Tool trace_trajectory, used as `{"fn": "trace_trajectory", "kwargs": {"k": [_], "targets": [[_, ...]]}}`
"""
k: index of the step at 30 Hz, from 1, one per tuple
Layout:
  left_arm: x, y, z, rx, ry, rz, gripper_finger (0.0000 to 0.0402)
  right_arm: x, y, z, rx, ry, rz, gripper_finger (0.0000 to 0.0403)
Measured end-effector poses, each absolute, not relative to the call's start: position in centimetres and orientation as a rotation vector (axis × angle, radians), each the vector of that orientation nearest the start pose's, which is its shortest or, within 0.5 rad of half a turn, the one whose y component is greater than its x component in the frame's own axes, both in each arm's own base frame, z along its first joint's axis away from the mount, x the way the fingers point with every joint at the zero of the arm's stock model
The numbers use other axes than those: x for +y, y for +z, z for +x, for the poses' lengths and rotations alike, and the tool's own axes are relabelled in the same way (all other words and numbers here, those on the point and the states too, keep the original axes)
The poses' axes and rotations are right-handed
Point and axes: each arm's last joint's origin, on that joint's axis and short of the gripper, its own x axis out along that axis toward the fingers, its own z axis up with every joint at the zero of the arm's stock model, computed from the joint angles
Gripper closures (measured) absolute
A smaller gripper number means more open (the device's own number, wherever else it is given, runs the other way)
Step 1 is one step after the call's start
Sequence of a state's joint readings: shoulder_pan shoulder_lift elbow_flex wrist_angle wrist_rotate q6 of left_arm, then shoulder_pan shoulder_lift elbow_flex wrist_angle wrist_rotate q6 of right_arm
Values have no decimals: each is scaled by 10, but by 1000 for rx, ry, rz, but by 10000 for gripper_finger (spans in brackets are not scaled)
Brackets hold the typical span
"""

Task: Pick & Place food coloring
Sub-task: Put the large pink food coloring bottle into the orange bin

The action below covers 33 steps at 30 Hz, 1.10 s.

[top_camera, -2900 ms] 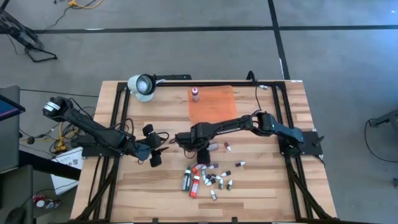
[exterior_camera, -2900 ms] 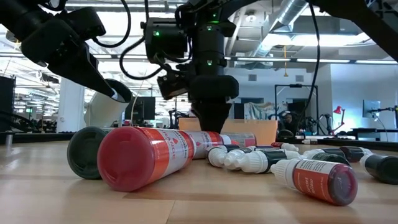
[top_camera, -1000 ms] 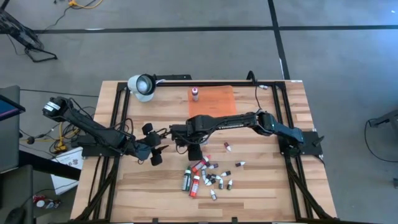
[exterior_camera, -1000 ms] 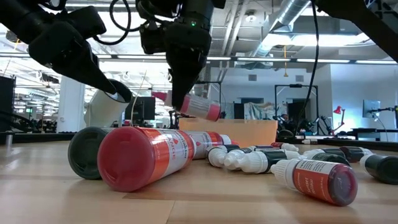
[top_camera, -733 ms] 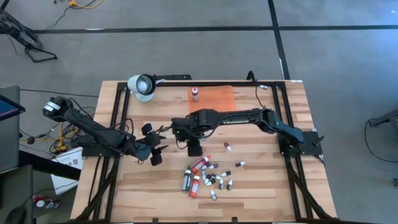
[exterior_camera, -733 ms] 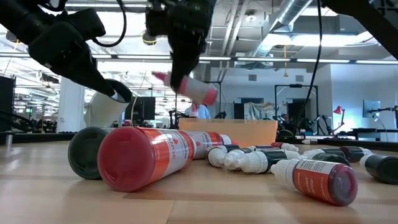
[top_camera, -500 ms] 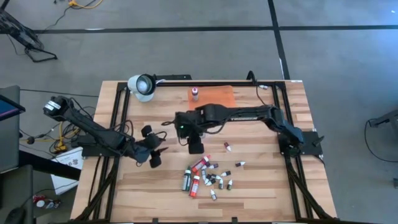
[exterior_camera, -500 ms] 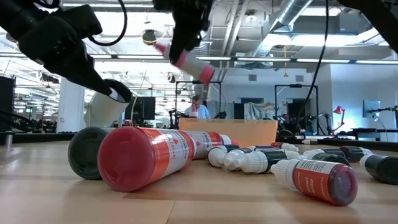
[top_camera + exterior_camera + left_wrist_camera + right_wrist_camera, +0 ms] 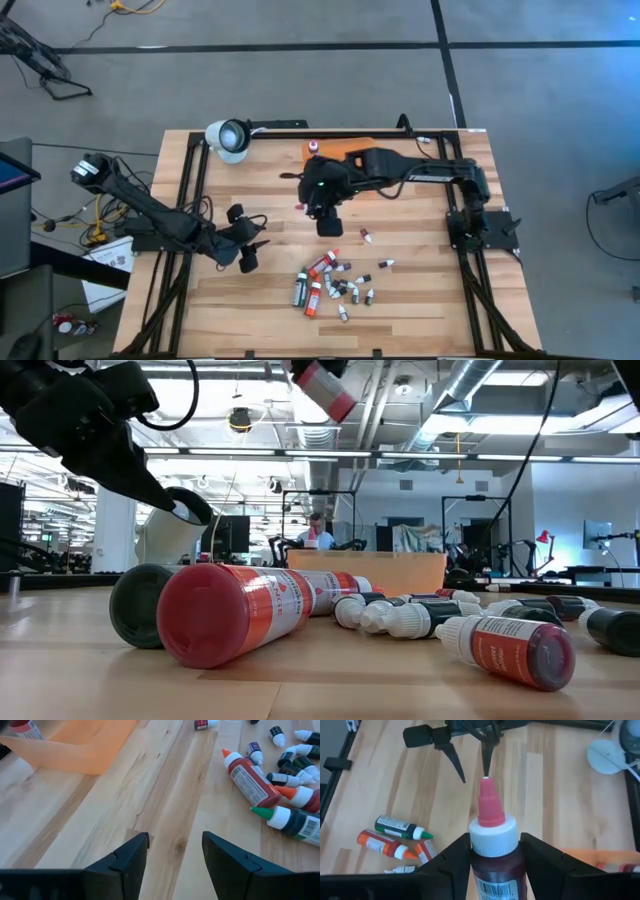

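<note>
Above the near edge of the orange mat, your right tool is clamped on a pink-capped bottle, lifted well clear of the table; the low view shows it high over the pile.

One small bottle already stands on the mat, so by my reading only one placement is finished and this is the second in transit.

Nearly everything is left: the heap of food coloring lies on the front of the table, long red, orange and green bottles among many small droppers, with two strays off to its right.

Your left tool waits with its fingers apart and empty, left of the heap.
</note>
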<state>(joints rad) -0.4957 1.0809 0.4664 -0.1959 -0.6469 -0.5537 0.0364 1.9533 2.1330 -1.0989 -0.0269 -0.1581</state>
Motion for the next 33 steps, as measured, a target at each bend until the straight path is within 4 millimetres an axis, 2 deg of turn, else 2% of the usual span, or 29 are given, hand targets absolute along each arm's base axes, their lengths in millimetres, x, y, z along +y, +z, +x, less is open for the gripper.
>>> {"fn": "trace_trajectory", "kwargs": {"k": [6,15,18,23,29,33], "targets": [[-80,179,177,595,328,-88,216,8,376,379,822,103,-133,256],[-81,181,177,562,344,-90,216,-14,359,315,591,11,-80,252],[-81,182,178,539,359,-83,216,-21,345,293,478,-24,-71,255],[-81,183,179,519,377,-71,216,-36,310,261,318,-100,-51,243],[-80,185,179,485,410,-64,216,-56,264,237,145,-205,-27,247],[-80,187,180,463,422,-64,216,-70,245,226,67,-276,24,250]]}}
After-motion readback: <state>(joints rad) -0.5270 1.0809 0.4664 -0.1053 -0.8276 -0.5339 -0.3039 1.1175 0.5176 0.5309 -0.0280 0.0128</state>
